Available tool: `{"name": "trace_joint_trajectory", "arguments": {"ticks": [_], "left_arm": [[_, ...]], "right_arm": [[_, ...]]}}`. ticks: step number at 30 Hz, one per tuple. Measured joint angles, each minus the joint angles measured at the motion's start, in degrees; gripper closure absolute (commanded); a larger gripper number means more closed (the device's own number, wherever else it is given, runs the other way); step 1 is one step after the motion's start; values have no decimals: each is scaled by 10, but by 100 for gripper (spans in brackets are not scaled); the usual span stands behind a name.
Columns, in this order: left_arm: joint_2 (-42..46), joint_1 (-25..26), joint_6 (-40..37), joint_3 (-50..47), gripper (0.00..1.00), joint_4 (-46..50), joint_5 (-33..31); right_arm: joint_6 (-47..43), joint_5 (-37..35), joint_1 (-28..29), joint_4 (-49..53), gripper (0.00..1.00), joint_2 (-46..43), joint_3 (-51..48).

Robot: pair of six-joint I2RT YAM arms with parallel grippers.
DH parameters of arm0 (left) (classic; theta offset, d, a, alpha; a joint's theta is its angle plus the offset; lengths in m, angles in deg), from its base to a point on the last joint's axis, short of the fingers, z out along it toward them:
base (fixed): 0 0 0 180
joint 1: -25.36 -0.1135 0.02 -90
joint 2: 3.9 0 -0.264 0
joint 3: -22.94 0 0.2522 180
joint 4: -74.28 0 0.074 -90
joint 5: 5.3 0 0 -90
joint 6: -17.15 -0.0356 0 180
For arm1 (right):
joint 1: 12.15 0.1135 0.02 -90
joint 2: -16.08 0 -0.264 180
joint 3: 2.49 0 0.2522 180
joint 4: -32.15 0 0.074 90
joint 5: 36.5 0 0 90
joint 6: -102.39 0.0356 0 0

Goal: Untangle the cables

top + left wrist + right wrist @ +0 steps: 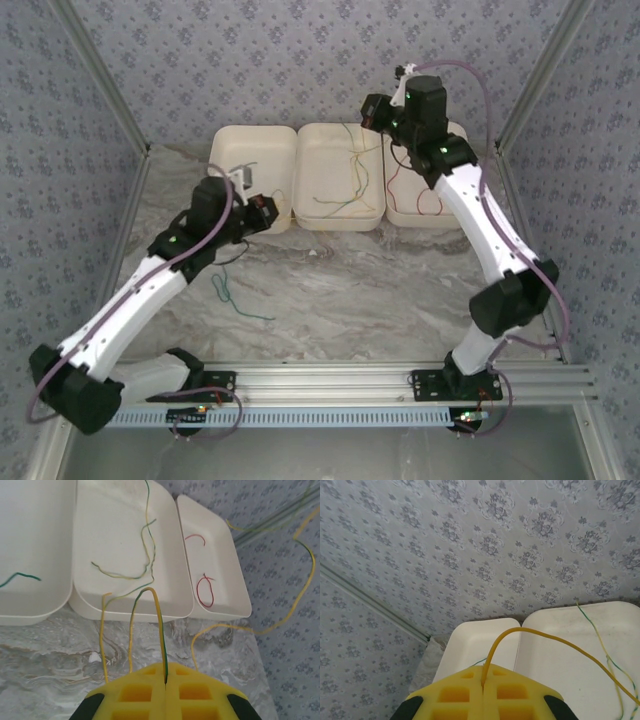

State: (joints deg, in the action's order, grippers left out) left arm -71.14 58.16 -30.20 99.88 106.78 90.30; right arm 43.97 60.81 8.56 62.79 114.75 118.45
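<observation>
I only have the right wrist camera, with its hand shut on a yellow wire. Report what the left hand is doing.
Observer: The left hand is shut on a yellow-and-green wire.
Operator: Now tell me what's in the right tray.
Observer: The right tray holds red wire, partly curled in a loop.
Operator: Check the table too.
Observer: A green wire lies loose on the table, close to the left arm.
</observation>
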Motion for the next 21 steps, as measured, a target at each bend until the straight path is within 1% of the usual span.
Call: {"name": "trace_joint_trajectory", "arguments": {"ticks": [4, 8, 12, 15, 16, 17, 18, 21], "left_arm": [[-94, 15, -2, 45, 100, -50, 2], [-203, 17, -11, 118, 100, -99, 5], [-313, 17, -27, 200, 100, -115, 3], [-379, 15, -35, 245, 100, -114, -2], [-396, 14, -37, 254, 100, -112, -5], [-412, 13, -37, 261, 95, -112, -9], [-424, 11, -37, 263, 85, -112, -12], [-448, 2, -32, 263, 66, -102, -14]], "right_arm": [[-10, 45, -20, -24, 100, 78, 49], [-10, 81, -37, -37, 100, 153, 113], [-10, 106, -50, -40, 100, 222, 176], [-10, 121, -54, -35, 100, 280, 233], [-10, 125, -54, -27, 98, 303, 259], [-10, 130, -54, -18, 90, 329, 289], [-10, 134, -54, -7, 82, 357, 322], [-14, 142, -53, 30, 63, 412, 368]]}}
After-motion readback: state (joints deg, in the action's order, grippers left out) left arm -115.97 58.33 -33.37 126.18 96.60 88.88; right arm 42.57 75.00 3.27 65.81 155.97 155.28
